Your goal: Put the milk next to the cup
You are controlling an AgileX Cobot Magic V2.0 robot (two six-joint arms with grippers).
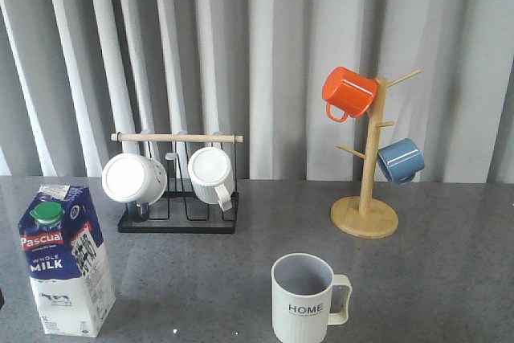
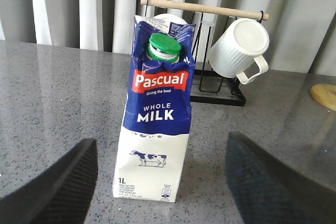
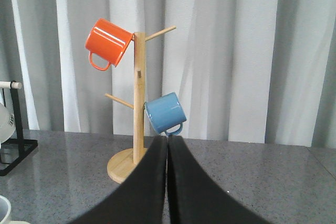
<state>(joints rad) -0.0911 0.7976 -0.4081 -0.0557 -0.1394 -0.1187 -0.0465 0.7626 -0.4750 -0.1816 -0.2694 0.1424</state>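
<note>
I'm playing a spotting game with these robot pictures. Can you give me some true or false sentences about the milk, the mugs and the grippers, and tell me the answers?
1. The tall blue-and-white milk carton with the green cap stands upright on the grey table. True.
2. The pale ribbed mug with the word HOME hangs on the wooden mug tree. False: it stands on the table.
3. The left gripper is open, with the carton in front of it. True.
4. The right gripper holds the orange mug. False: its fingers are shut on nothing, and that mug hangs on the tree.
5. The carton touches the HOME mug. False: they stand apart.
</note>
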